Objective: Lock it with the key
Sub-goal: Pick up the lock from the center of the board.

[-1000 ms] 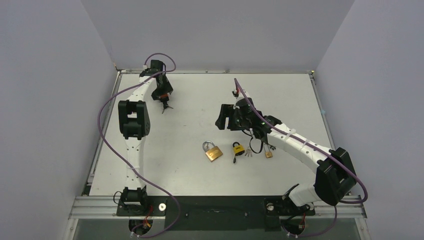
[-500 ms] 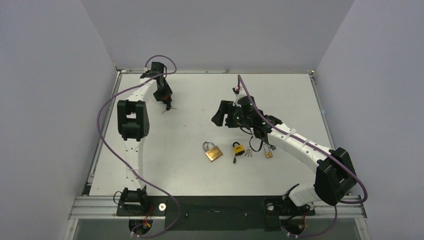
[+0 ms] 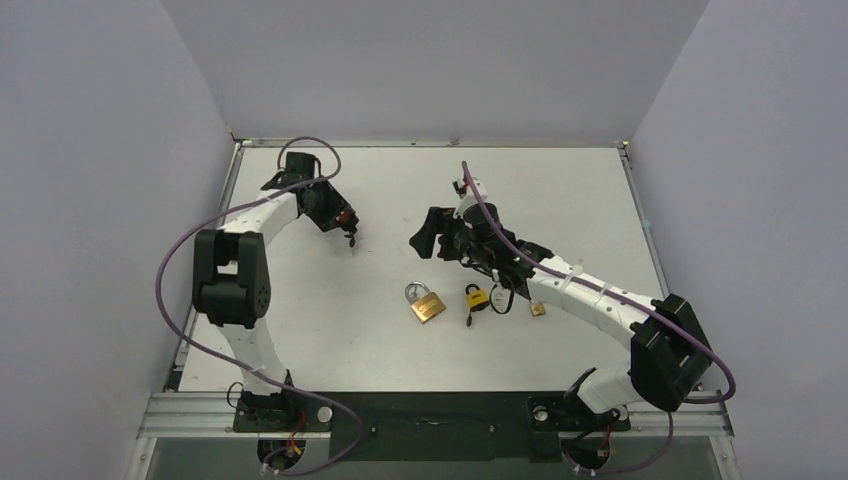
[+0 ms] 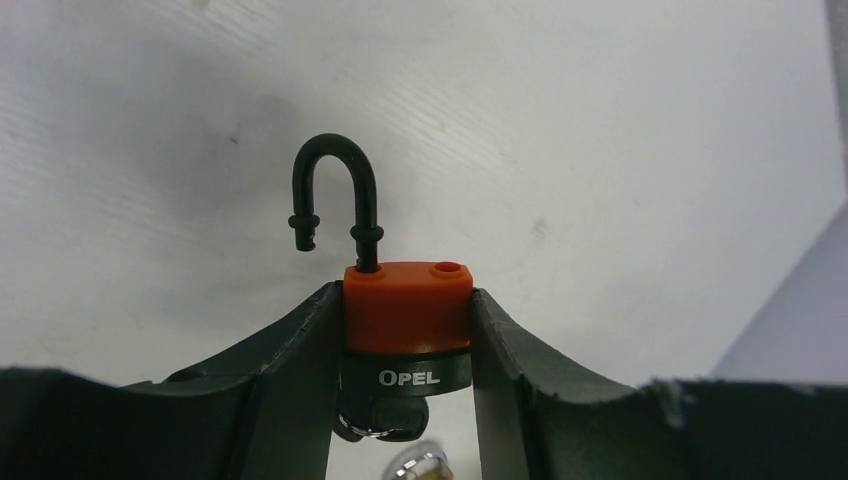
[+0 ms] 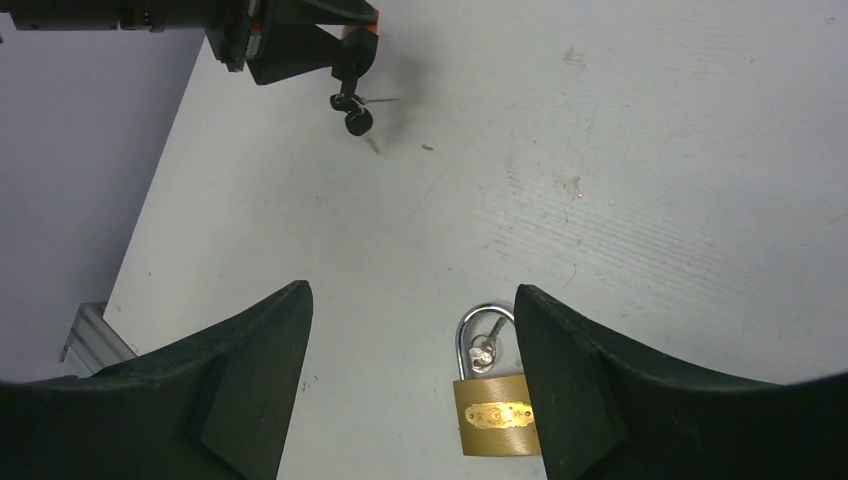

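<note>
**Left arm.** The left gripper [image 4: 407, 292] is clamped on the orange padlock [image 4: 407, 305], one finger flat against each side of the body. It is off the table [image 3: 560, 200], at about 10 o'clock from the table centre in the top view.
- The shackle [image 4: 335, 142] is open. One leg sits in the body; the free leg hangs clear at 9 o'clock of it, and the empty socket shows at 3 o'clock on the top face.
- A key bunch [image 5: 355, 120] dangles below the lock in the right wrist view. Whether a key is seated in the keyway I cannot tell.
- Judged reason for the hold: gripping the sides leaves both the shackle end and the underside reachable (sensible, since locking needs both).

**Right arm.** The right gripper [image 5: 410, 288] has its jaws apart with nothing between them. It hovers near the table centre, pointing toward 10 o'clock at the held lock.
- I judge it to be the free hand for swinging the shackle round, pressing it home and working the key.

**Other locks on the table.**
- A brass padlock [image 5: 497, 415] lies flat just toward 6 o'clock of centre.
- A black-and-yellow padlock [image 3: 477, 296] lies at its 3 o'clock.
- A small brass padlock [image 3: 537, 308] lies further out the same way.
- None of these is touched by either gripper.

**Writing.**
- "OPEL" in white capitals is on the black band [image 4: 408, 377] under the orange body.
- The brass padlock carries an engraved mark, too small to read.

**Status (judgement).** The lock is presented, and the shackle is not yet closed.
</note>
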Robot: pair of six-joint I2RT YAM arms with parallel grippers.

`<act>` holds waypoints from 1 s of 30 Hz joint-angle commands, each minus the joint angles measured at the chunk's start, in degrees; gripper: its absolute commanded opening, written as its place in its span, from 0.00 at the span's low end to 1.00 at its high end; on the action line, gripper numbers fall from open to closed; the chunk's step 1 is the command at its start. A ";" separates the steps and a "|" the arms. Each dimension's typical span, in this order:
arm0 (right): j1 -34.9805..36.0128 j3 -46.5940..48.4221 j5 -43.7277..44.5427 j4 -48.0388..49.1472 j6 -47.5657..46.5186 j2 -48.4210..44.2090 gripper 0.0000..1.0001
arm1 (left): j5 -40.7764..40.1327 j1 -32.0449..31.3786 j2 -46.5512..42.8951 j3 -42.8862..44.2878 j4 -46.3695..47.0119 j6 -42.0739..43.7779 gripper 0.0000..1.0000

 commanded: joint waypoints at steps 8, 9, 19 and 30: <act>5.84 0.75 12.01 14.77 -0.60 -0.27 0.66 | 6.67 -7.58 -25.52 -8.50 10.73 -14.43 0.00; 6.17 0.94 13.31 15.33 -0.82 -0.70 0.65 | 6.65 -8.32 -26.41 -8.51 10.56 -15.25 0.00; 8.75 -0.40 20.40 19.10 -3.82 -7.20 0.64 | 1.60 -19.91 -35.19 -5.92 8.21 -24.48 0.00; 10.97 -0.27 25.70 17.59 -5.93 -11.80 0.64 | -1.46 -26.23 -36.44 -3.39 8.88 -28.48 0.00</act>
